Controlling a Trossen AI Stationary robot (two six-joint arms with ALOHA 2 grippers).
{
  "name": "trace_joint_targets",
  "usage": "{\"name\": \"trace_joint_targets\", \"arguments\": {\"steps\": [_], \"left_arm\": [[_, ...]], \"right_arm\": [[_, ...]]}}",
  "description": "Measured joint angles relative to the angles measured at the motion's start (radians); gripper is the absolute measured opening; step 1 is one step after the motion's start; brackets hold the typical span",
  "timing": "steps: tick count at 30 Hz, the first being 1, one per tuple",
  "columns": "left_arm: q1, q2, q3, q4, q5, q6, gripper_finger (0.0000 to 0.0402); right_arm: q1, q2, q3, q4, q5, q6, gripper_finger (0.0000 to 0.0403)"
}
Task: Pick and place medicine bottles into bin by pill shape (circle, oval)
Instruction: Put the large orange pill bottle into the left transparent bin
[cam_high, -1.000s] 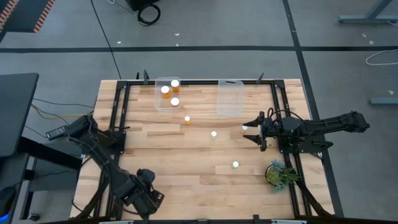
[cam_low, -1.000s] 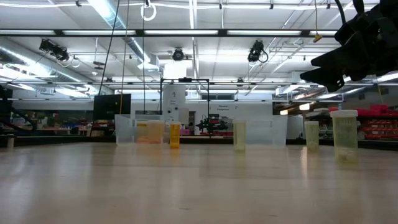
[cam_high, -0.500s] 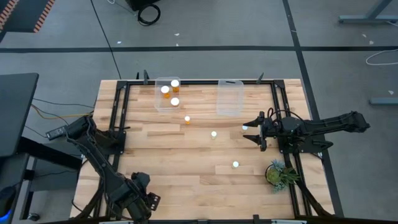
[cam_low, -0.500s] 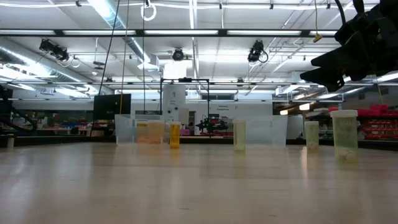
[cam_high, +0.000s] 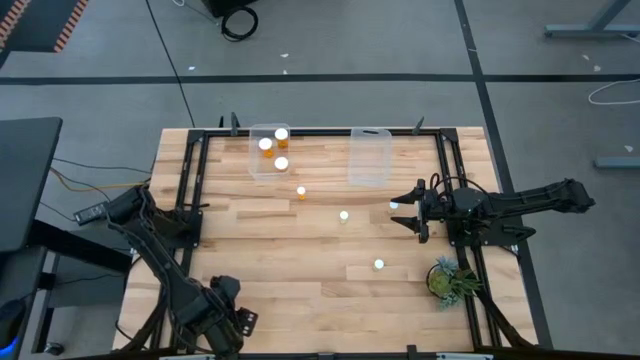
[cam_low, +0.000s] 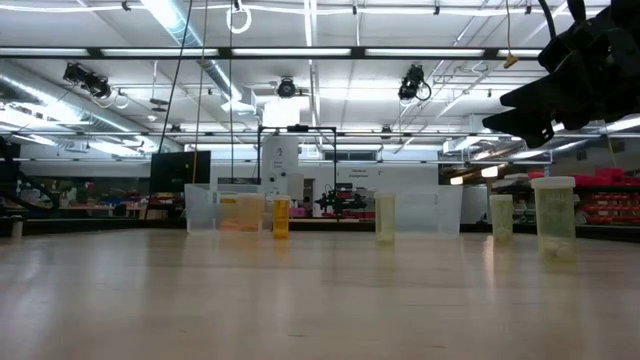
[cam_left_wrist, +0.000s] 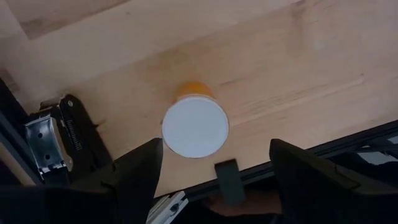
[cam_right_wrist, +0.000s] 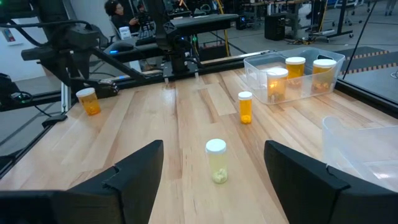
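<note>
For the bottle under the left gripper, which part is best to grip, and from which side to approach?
Grip the bottle around its round white cap, coming straight down from above. It stands upright, and the open left gripper looks down on the cap, its fingers wider apart than it.

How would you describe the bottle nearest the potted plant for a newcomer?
Start at the green potted plant by the table's right edge. Beside it, toward the table's middle, stands a white-capped bottle, alone, apart from the three loose bottles nearer the clear tubs.

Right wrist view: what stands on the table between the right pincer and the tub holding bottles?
Two bottles: a pale one nearer the right pincer, an orange one nearer the tub.
</note>
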Motion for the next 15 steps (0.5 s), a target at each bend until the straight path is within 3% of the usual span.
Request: {"name": "trace_joint_targets", "arguments": {"steps": [15], "left_arm": [[-0.010,0.046,0.000,0.013,0.063,-0.009,0.0302]], "right_arm": [[0.000,0.000,0.000,0.000,0.000,0.000,0.0284]]}}
